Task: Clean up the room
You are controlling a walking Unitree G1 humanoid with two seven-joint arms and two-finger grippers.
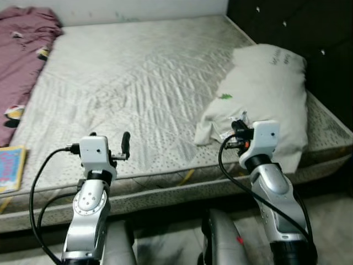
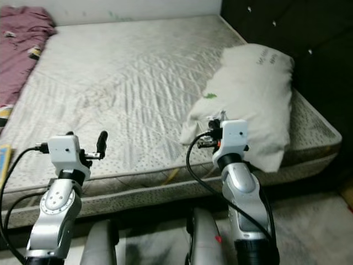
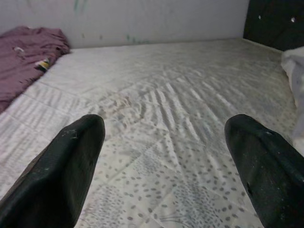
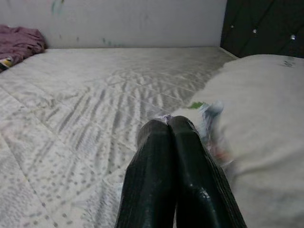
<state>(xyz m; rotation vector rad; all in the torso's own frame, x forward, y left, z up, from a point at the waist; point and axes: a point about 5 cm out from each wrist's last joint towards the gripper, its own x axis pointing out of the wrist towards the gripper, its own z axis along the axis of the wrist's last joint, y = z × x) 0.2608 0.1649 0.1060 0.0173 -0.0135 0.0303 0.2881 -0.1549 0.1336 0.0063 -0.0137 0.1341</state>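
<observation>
Maroon cloth point(image 1: 22, 61): cut off at left frame edge.
Book point(image 1: 11, 167): half out of frame, cover unreadable.
Pillow print point(image 1: 278, 57): too small to read.
Wrapper scrap point(image 4: 211, 124) at pinched right fingertips point(image 4: 170, 128): blurred, unidentifiable.

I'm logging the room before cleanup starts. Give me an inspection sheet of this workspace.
Surface: bare quilted mattress, stained.
Job's things: maroon blanket bunched at the far left corner; book at the left edge.
Clutter: white pillow against the dark headboard; small wrapper beside it.
Grippers: left gripper open over the mattress; right gripper shut near the pillow.
Cables: black cables loop off both wrists.
Surroundings: pale wall.
</observation>
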